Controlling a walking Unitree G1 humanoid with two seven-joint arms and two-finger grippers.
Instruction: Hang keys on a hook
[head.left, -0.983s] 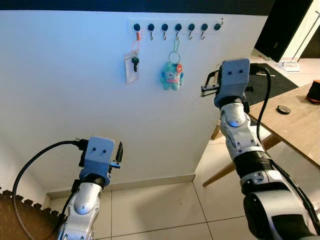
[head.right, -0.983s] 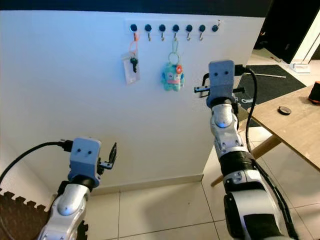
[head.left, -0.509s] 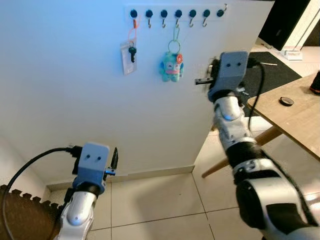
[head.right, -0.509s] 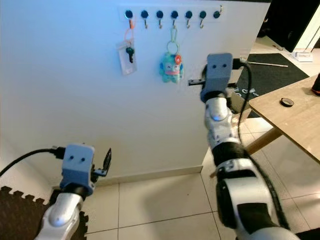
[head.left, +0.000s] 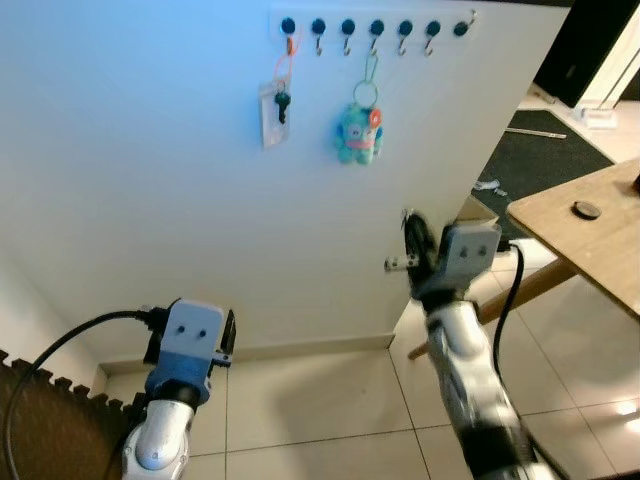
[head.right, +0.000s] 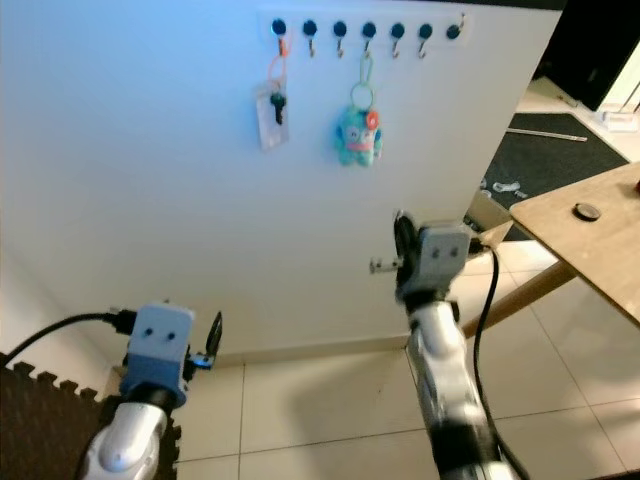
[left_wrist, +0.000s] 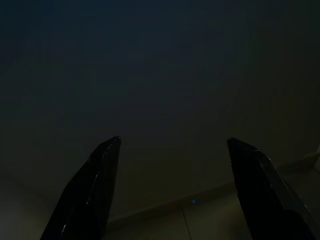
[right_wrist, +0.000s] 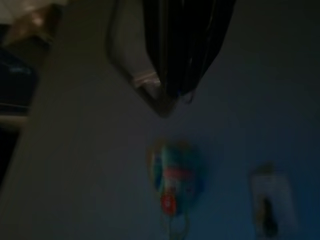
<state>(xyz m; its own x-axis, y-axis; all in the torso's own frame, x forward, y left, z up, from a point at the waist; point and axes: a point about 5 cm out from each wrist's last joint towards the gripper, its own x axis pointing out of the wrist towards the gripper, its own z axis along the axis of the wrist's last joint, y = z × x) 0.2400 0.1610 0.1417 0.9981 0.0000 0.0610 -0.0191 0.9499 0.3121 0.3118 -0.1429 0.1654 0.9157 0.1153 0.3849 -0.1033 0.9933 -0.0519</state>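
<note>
the big white wall (head.left: 150, 150) is the thing to place everything by. near the top of it sits a row of hooks (head.left: 375, 28), and the rack looks the same as it did a second ago. what has changed is the right arm. a second ago the right gripper (head.left: 412, 240) was held high, level with the blue toy just beside it. now it has dropped low, well under the hooks and close to the wall's right edge. its black fingers are pressed together and seem to hold nothing. so i think the hanging is done and the arm is backing off.

the left gripper (head.left: 228, 335) stays low by the bottom of the wall, near the floor (head.left: 300, 400). its two fingers stand apart with nothing between them.

the wooden table (head.left: 590, 240) is off past the wall's right edge.

the blue toy (head.left: 361, 130) hangs from a hook in the middle of the row by a pale green ring. it is soft, blue-green, with an orange spot. i cannot see a key on it.

the dark key (head.left: 282, 100) hangs from the second hook from the wall's left side, on an orange loop, with a clear tag (head.left: 268, 115) touching it.
</note>
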